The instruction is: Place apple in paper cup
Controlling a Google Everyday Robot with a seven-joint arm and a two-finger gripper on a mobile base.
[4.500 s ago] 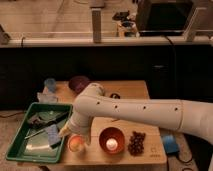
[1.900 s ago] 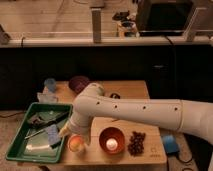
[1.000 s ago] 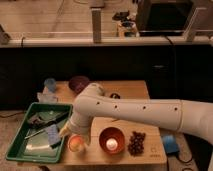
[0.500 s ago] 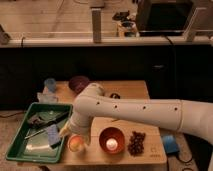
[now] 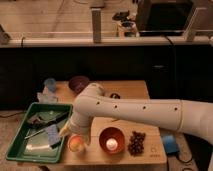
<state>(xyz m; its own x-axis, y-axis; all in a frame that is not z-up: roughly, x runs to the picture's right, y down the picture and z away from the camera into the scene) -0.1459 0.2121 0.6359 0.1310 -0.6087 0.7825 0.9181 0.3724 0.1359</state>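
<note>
The paper cup [image 5: 75,148], small with a pale rim, stands near the table's front edge, left of the orange bowl. A round orange-yellow shape, the apple [image 5: 75,144], shows inside its mouth. My gripper [image 5: 70,133] is at the end of the white arm that reaches down to the front left. It sits just above and behind the cup, at the right edge of the green tray. The wrist hides most of it.
A green tray [image 5: 20,145] with a blue sponge and utensils lies at the left. An orange-brown bowl [image 5: 103,135] holds a pale object. Dark grapes [image 5: 136,143] lie to its right. A light blue cup [image 5: 50,84] and a dark bowl [image 5: 78,83] stand at the back.
</note>
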